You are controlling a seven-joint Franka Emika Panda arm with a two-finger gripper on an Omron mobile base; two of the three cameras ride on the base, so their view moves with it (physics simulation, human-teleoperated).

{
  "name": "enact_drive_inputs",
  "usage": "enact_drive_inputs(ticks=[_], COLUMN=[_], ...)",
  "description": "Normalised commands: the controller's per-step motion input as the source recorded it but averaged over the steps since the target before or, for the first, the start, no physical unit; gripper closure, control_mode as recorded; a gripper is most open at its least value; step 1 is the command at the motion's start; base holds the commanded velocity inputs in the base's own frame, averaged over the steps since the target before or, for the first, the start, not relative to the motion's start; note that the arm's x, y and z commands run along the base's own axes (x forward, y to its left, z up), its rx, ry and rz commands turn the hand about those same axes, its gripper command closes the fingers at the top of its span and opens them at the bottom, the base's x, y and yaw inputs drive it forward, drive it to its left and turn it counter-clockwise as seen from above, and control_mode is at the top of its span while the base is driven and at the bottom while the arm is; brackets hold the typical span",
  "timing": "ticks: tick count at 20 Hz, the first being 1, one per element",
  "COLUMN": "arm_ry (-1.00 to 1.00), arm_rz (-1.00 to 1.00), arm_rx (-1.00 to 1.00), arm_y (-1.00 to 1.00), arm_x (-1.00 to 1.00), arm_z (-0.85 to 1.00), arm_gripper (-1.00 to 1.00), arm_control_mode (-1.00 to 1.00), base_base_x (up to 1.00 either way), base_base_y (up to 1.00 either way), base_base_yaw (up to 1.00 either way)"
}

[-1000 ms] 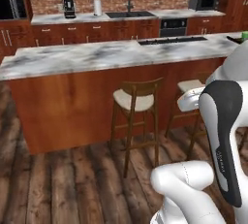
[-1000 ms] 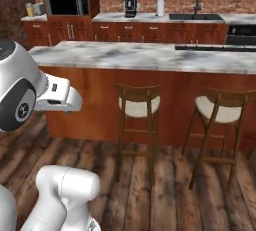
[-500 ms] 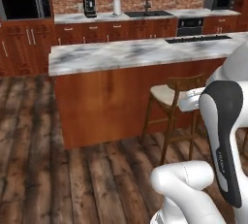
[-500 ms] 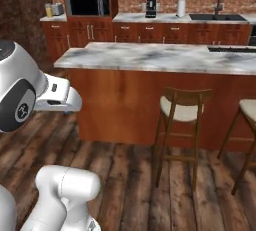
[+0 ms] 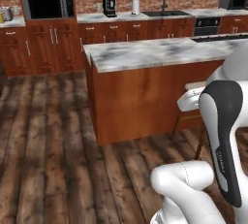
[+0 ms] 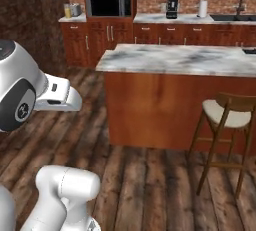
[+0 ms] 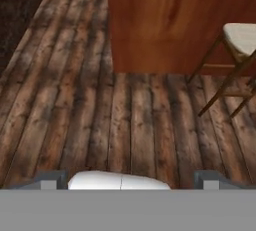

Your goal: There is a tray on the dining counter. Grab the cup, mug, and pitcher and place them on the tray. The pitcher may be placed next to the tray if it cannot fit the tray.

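The dining counter (image 5: 155, 53) is a grey-white marble top on a reddish wood base, and its left end (image 6: 125, 60) stands before me. Its wooden side (image 7: 170, 25) rises at the top of the hand view. Far back on the wall counter, left of the microwave, stands the yellow-looking pitcher (image 6: 67, 11), beside a grey toaster (image 6: 76, 9). My gripper (image 7: 130, 180) is open, its fingertips (image 7: 50, 179) wide apart over the plank floor with nothing between them. The tray, the cup and the mug are out of view.
A wooden bar stool (image 6: 227, 117) with a pale seat stands at the counter's near side. The back wall has a microwave (image 5: 46, 5), a coffee machine (image 5: 109, 6), a paper towel roll (image 5: 136, 6) and a sink (image 5: 164, 12). Open wood floor (image 5: 48, 136) lies left of the counter.
The whole picture has slid to the right: the base has driven left along the dining counter, bringing its left end and the microwave wall into view. The arm's pose and open gripper are unchanged.
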Motion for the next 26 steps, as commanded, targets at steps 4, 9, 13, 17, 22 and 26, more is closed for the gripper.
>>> enact_drive_inputs(ticks=[4,9,13,17,22,26], arm_ry=[0.0,0.0,0.0,0.0,0.0,0.0], arm_rz=[0.0,0.0,0.0,0.0,0.0,0.0], arm_rx=[0.0,0.0,0.0,0.0,0.0,0.0], arm_y=[0.0,0.0,0.0,0.0,0.0,0.0], arm_x=[0.0,0.0,0.0,0.0,0.0,0.0], arm_z=[0.0,0.0,0.0,0.0,0.0,0.0], arm_gripper=[-1.0,-1.0,-1.0,-1.0,-1.0,-1.0], arm_control_mode=[1.0,1.0,1.0,1.0,1.0,1.0], base_base_x=[0.32,0.25,0.67,0.98,1.0,1.0], base_base_y=[1.0,1.0,1.0,1.0,0.92,0.46], base_base_yaw=[0.0,0.0,0.0,0.0,-0.01,-0.09])
